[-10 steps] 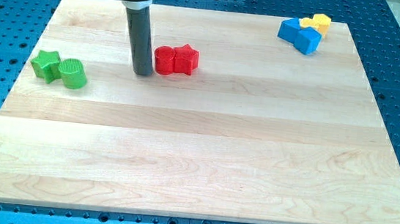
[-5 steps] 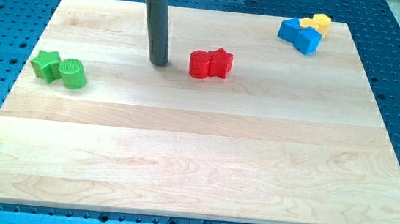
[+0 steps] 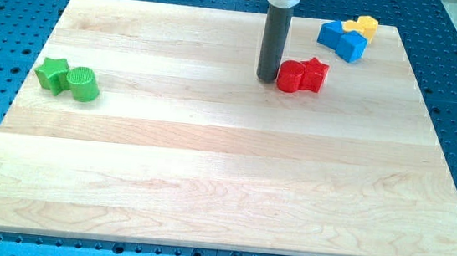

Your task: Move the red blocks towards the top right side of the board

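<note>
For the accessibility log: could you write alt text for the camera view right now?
My tip sits against the left side of two touching red blocks near the top right of a wooden board. Blue blocks and two yellow blocks cluster in the top right corner; a green star and green cylinder sit at the left.

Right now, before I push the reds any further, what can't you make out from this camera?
- Contact: my tip sits just left of the red cylinder; touching or a hair apart, I cannot tell.
- One yellow block is partly hidden behind the blue block; its shape is unclear.
- The rod's top and the arm are cut off by the view's top edge.
- The red star joins the cylinder; their seam is unclear.
</note>
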